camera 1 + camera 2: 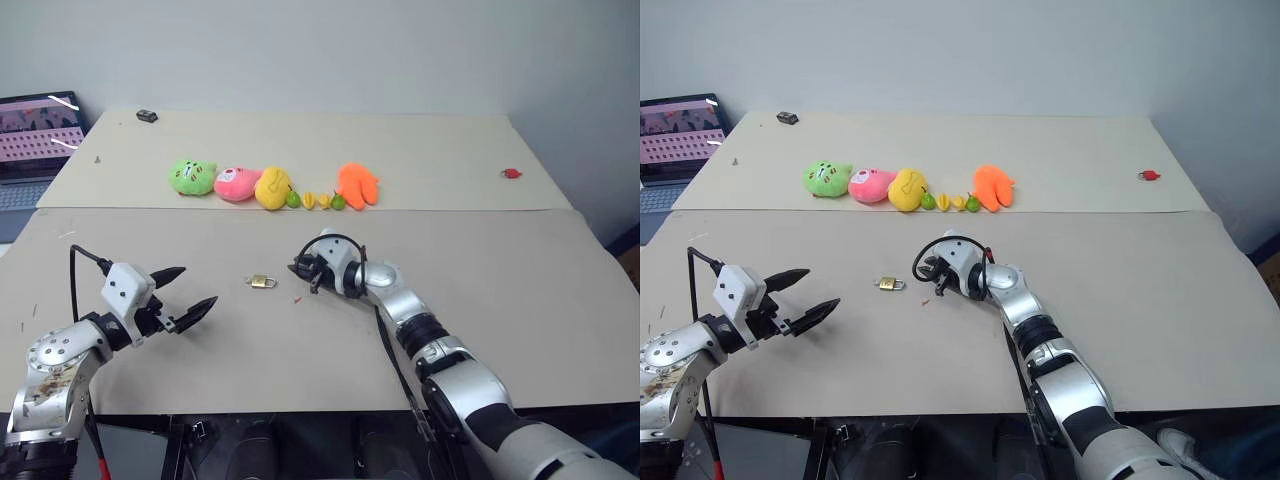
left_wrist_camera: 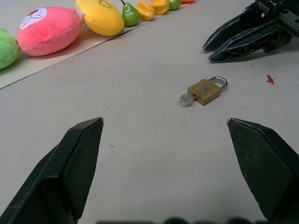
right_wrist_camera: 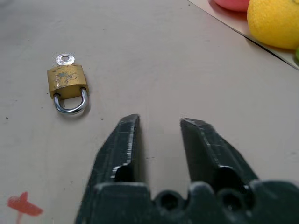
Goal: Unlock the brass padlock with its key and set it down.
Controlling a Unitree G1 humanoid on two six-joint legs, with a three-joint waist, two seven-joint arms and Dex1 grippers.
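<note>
- Padlock (image 3: pixel 67 82) lies flat on table (image 1: pixel 480 330), key (image 3: pixel 64 59) in, shackle seemingly closed
- Left gripper (image 1: pixel 190 293) spread, empty; right gripper (image 3: pixel 159 123) part-spread, empty
- Step: likely grasping; next, pinch key and turn

shiny brass padlock (image 2: pixel 204 91) w/ steel shackle, matt table (image 1: pixel 300 350), soft plush toys (image 1: pixel 237 183)

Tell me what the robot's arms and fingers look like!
Both arms are shiny silver with black joints. Each ends in two black, pointed fingers: the left gripper sits on a white boxy block with a thin black cable looping behind it, and the right gripper has a black cable curling over its wrist.
</note>
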